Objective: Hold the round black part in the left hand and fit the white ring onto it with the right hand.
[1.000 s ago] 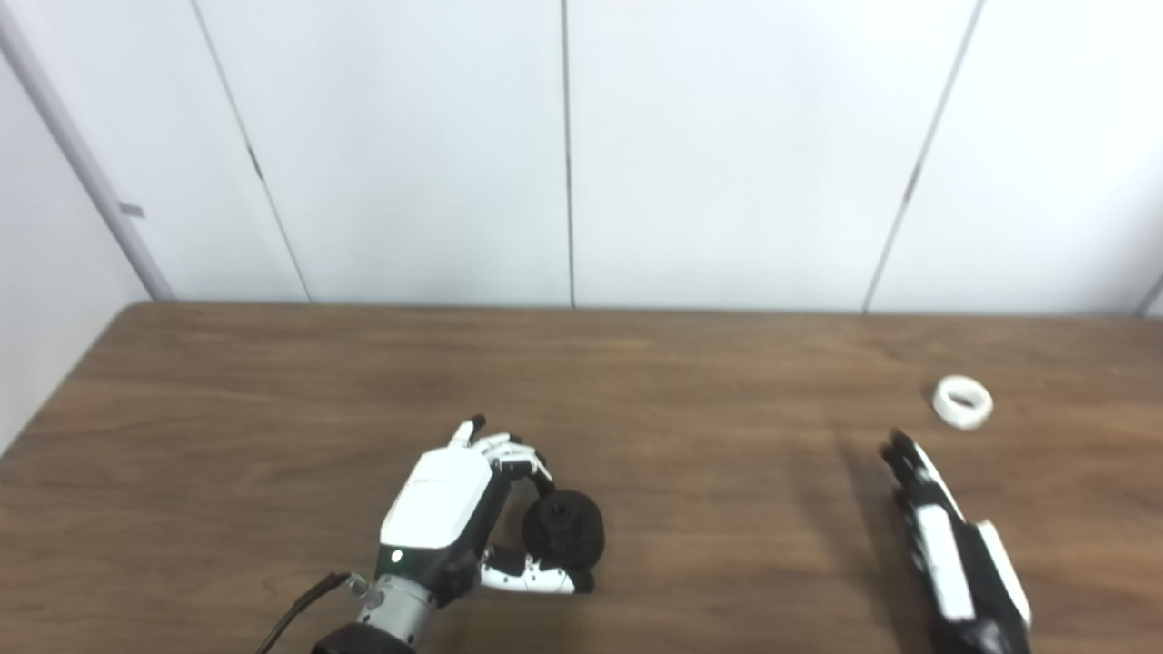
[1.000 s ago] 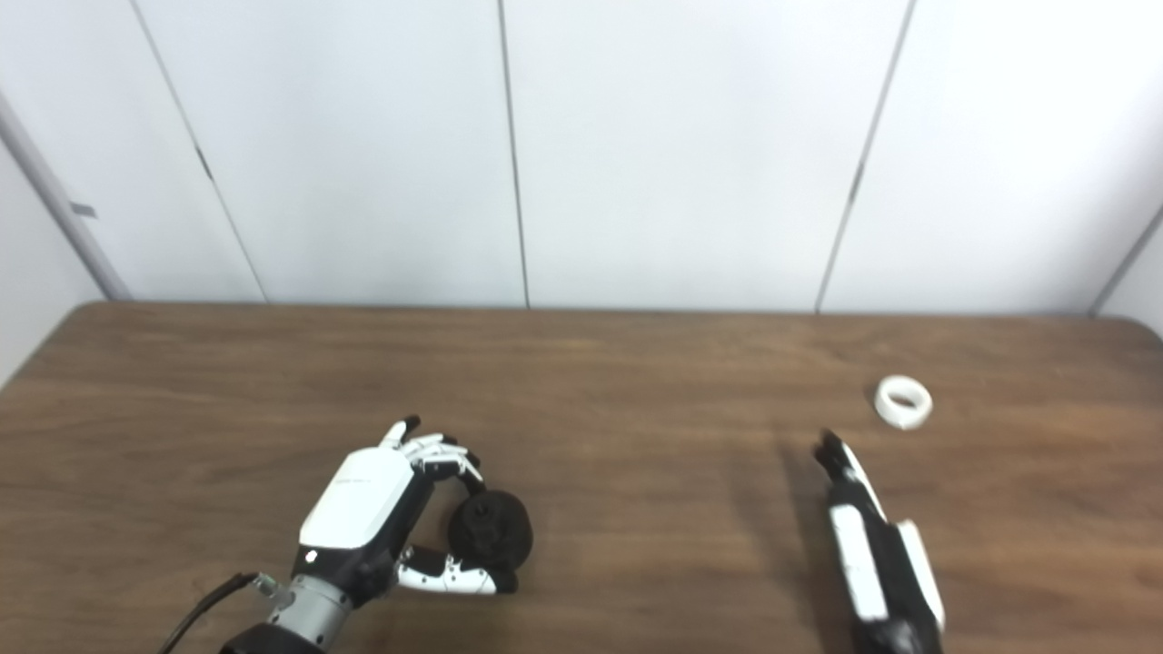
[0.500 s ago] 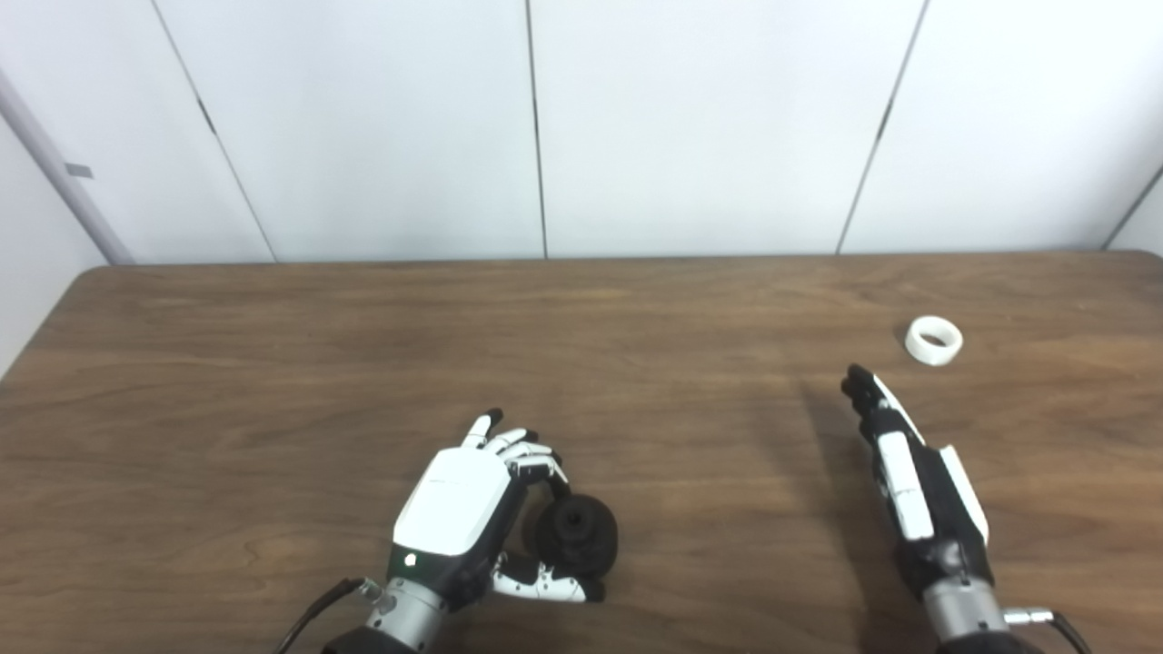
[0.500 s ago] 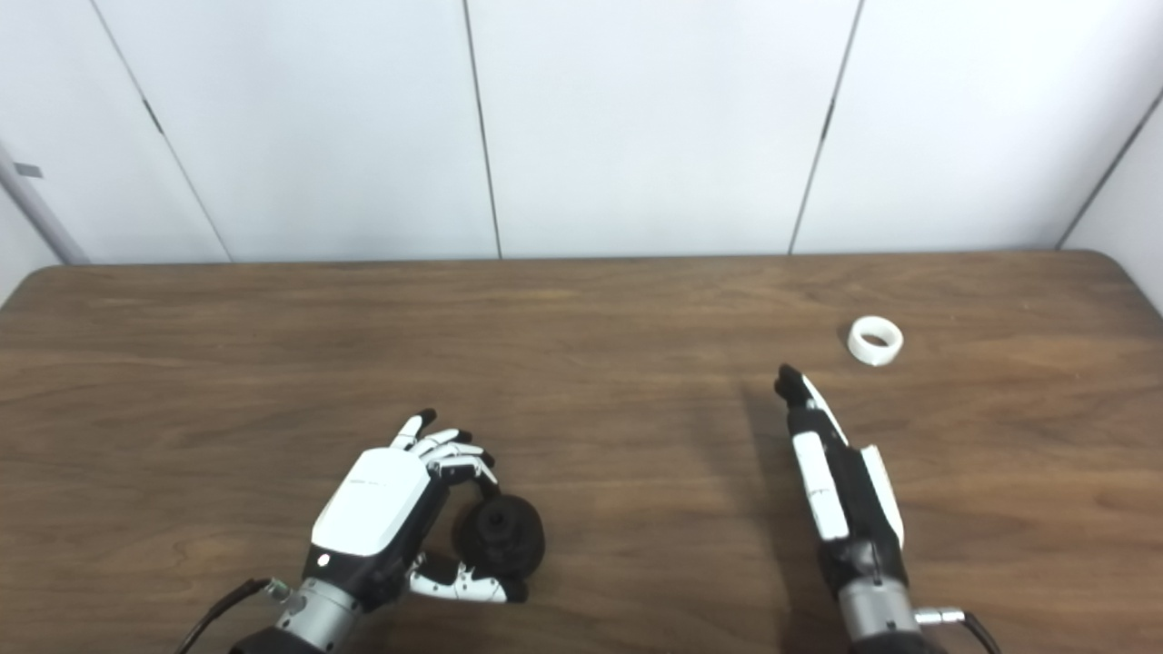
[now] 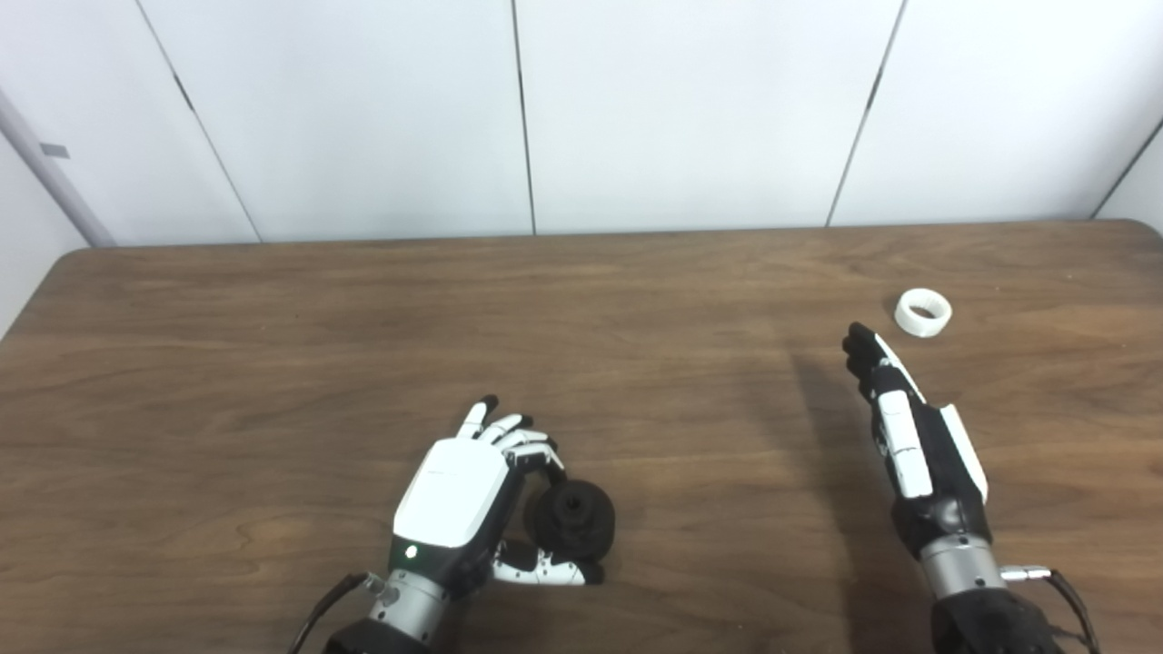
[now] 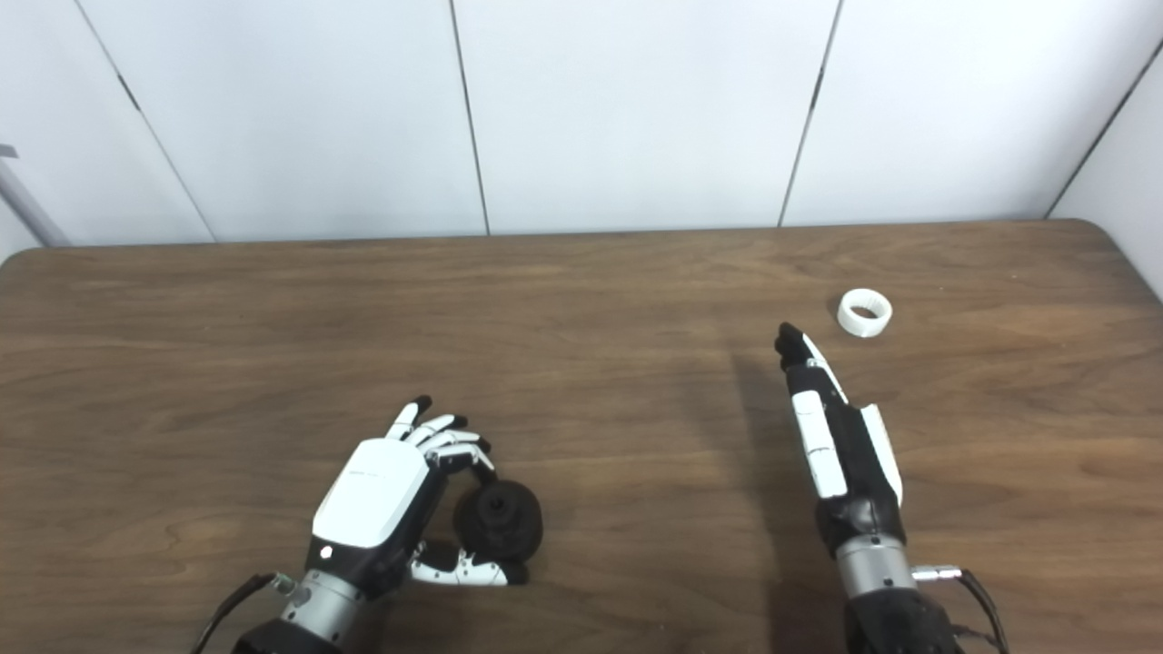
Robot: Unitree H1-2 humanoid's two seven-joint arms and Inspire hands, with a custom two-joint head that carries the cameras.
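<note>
The round black part [image 5: 571, 520] rests on the wooden table [image 5: 273, 363] near the front, left of centre. My left hand [image 5: 459, 495] is wrapped around its left side, fingers curled over the top and thumb [image 5: 545, 572] under its near edge. The white ring [image 5: 922, 313] lies flat on the table at the far right. My right hand [image 5: 909, 436] is open and stretched out flat, seen edge-on, holding nothing. Its fingertips [image 6: 790, 341] stop a short way in front and to the left of the ring [image 6: 864, 312].
A white panelled wall [image 5: 581, 109] rises behind the table's far edge. The table's rounded right corner [image 6: 1090, 227] lies just beyond the ring. A cable [image 5: 323, 609] trails from my left wrist.
The whole picture has shifted: the camera tipped down, showing more of the table and arms. My right hand has crept slightly nearer the ring. The left hand keeps its hold on the black part.
</note>
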